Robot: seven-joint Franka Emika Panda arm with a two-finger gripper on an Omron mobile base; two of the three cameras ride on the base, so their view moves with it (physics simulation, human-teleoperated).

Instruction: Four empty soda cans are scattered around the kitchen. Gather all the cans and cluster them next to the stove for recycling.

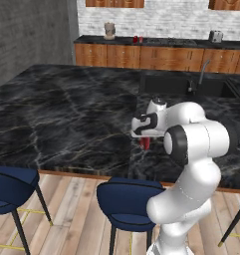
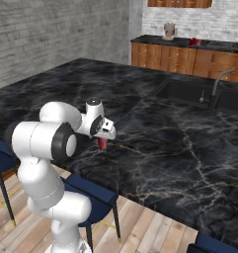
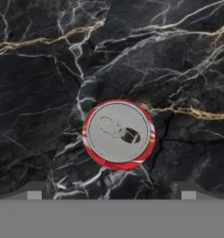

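Hand view: jaws wide above soda can (image 3: 119,134)

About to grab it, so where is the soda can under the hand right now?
The soda can stands upright on the black marble island, near its front edge above the blue stools, directly below the open gripper.

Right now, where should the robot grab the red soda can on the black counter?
Around its round side wall, coming straight down from above. The soda can stands upright on the marble counter, its silvery top facing the hand camera, and the open gripper hangs over it with one finger to each side. Lowering so the fingers straddle the can's body, then closing, looks like the best hold.
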